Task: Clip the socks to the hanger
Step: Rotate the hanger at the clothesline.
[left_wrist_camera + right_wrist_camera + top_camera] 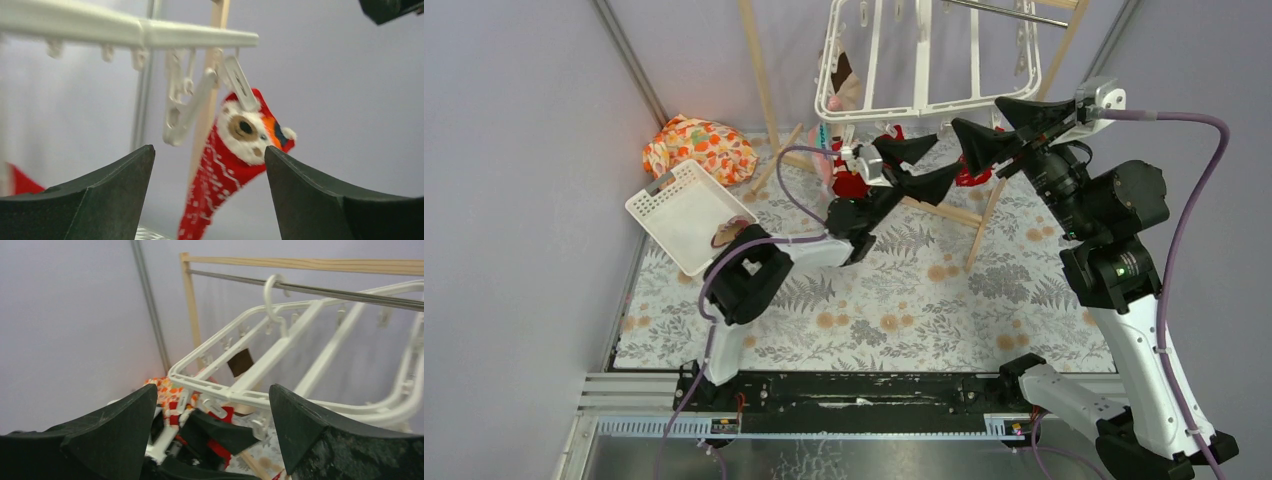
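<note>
Orange floral bundle (699, 148) lies beside white basket (674, 210).

The table was covered with a pale cloth (904, 300) printed with grey ferns and orange blossoms, and a black rail (864, 388) ran along its near edge. An orange floral cloth bundle (699, 148) lay in the far left corner, with a white slotted basket (679, 215) just in front of it at the left edge. The wooden rack (984, 225) stood with its feet on the far part of the cloth.
</note>
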Available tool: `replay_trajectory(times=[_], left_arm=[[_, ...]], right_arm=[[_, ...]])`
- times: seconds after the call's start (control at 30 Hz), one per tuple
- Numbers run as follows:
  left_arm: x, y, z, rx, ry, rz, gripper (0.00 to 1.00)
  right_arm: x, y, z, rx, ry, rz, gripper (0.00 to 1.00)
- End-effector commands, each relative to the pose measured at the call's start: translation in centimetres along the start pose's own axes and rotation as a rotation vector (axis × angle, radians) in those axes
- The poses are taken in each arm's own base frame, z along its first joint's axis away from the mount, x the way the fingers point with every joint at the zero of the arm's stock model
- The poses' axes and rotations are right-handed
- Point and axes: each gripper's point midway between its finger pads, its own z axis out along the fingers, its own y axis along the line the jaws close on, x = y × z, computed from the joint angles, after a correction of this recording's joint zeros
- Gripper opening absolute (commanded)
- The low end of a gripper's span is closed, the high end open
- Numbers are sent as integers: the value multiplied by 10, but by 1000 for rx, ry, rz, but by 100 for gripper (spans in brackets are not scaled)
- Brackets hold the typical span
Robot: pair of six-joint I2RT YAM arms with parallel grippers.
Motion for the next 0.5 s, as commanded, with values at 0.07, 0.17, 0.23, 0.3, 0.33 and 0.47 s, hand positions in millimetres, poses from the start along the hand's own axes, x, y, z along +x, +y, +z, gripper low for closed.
replay_trajectory(times=[0.07, 0.17, 0.23, 0.3, 0.33, 0.47], left_arm=[[-67, 13, -16, -54, -87, 143, 88], [-87, 23, -21, -55, -93, 143, 88], [-100, 32, -24, -69, -101, 146, 88], [-111, 40, -27, -73, -107, 142, 87], [-115, 43, -28, -75, -109, 146, 87], [-123, 56, -25, -109, -83, 184, 87]], right_arm=[[-47, -48, -9, 299, -139, -49, 87], [-54, -65, -14, 407, -131, -54, 86], [-53, -74, -17, 462, -106, -54, 86], [-52, -86, -21, 536, -83, -60, 85], [-50, -94, -24, 586, -68, -65, 85], [-51, -111, -36, 708, -20, -85, 84]])
